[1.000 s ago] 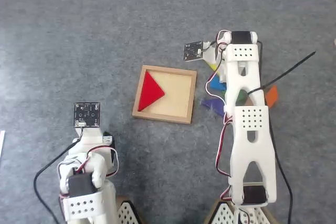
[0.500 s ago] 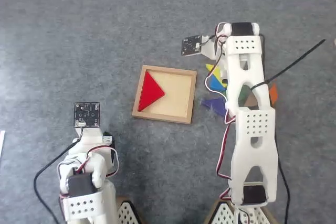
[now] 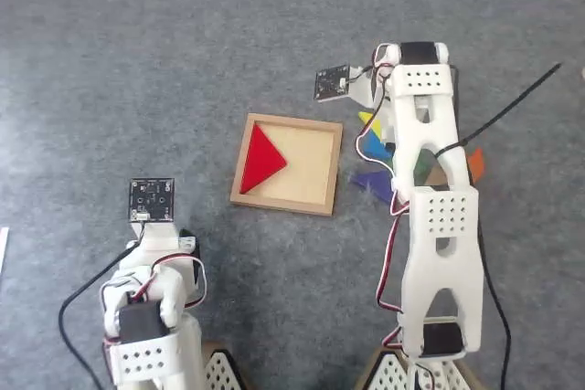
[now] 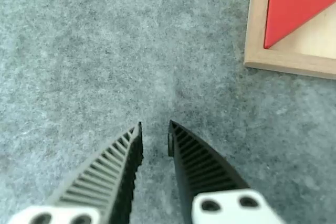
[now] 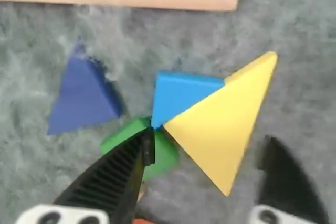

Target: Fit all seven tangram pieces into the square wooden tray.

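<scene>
progress: red triangle (image 3: 260,158) seated in tray (image 3: 280,205); other six still loose just beside tray | right tool (image 5: 210,148) wide, straddling yellow triangle (image 5: 220,129) | left tool (image 4: 155,129) narrow, empty, near tray

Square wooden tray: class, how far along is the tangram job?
Done: red triangle lies in the square wooden tray. In hand: right gripper open over the yellow triangle, gripping nothing. Left: that, the light blue piece, dark blue triangle and green piece, all outside.
</scene>
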`<move>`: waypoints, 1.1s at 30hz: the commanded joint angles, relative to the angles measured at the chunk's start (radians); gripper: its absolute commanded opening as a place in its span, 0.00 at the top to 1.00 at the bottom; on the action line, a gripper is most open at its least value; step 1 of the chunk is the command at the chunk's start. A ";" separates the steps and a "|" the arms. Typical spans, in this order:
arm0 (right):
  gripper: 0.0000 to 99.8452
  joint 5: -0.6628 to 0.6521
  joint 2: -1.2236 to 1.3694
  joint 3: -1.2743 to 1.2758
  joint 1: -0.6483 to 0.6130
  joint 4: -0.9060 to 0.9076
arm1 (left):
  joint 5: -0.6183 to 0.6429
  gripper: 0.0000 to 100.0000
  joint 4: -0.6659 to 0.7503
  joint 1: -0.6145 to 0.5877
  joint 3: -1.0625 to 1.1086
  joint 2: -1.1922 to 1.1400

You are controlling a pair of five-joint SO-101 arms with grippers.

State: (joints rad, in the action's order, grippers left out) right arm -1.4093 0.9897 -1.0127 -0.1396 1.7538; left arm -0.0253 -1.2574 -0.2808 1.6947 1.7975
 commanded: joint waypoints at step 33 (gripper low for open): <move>0.60 0.018 0.136 -0.063 0.033 -0.130 | 0.000 0.92 -0.003 0.003 -0.012 0.018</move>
State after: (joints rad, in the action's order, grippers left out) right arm -1.4124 1.1185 -1.0326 -0.0905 1.6740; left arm -0.0253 -1.2574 -0.2808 1.6947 1.7975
